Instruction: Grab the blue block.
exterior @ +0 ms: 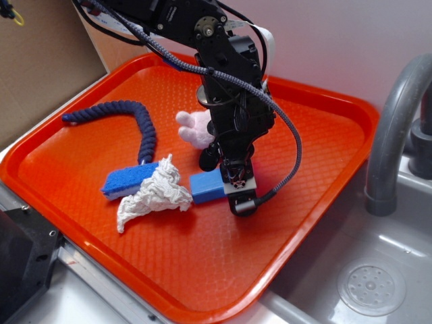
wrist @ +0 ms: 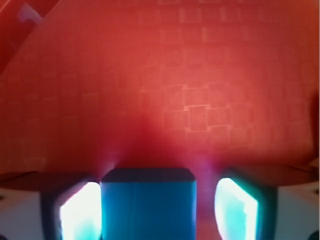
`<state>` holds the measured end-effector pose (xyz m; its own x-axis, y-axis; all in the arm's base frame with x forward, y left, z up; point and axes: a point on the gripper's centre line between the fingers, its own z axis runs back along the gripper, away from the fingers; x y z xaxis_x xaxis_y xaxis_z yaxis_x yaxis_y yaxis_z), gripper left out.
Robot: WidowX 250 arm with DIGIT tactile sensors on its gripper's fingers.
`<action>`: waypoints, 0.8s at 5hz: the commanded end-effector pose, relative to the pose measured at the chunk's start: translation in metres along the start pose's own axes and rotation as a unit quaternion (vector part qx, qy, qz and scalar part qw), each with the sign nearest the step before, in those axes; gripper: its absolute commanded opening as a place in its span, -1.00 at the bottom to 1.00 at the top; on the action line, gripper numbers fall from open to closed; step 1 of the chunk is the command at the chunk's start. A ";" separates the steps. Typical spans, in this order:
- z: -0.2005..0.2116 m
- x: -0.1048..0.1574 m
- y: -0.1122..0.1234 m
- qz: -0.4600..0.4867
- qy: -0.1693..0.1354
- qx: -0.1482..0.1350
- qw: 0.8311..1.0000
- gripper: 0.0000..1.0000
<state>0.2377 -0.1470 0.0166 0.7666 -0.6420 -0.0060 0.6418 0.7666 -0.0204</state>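
The blue block (exterior: 206, 187) lies flat near the middle of the orange tray (exterior: 304, 223). My gripper (exterior: 236, 183) is down over its right end. In the wrist view the blue block (wrist: 148, 205) stands between my two fingers, and the gripper (wrist: 159, 210) is open around it. The left pad (wrist: 80, 212) is against the block's side. The right pad (wrist: 236, 207) stands a small gap away, with tray showing between.
A blue sponge (exterior: 128, 181) and a crumpled white cloth (exterior: 155, 196) lie just left of the block. A navy rope (exterior: 131, 118) curves behind them. A pink plush bunny (exterior: 196, 128) sits behind the arm. A grey faucet (exterior: 395, 135) and sink (exterior: 371, 283) stand to the right.
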 end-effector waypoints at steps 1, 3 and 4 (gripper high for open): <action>-0.007 -0.013 -0.019 -0.015 0.012 0.000 1.000 -1.00; 0.054 -0.004 0.006 0.061 0.003 0.031 0.998 -1.00; 0.105 -0.004 0.017 0.154 0.007 0.047 0.987 -1.00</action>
<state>0.2478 -0.1212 0.1044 0.9249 -0.3708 -0.0840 0.3779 0.9207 0.0970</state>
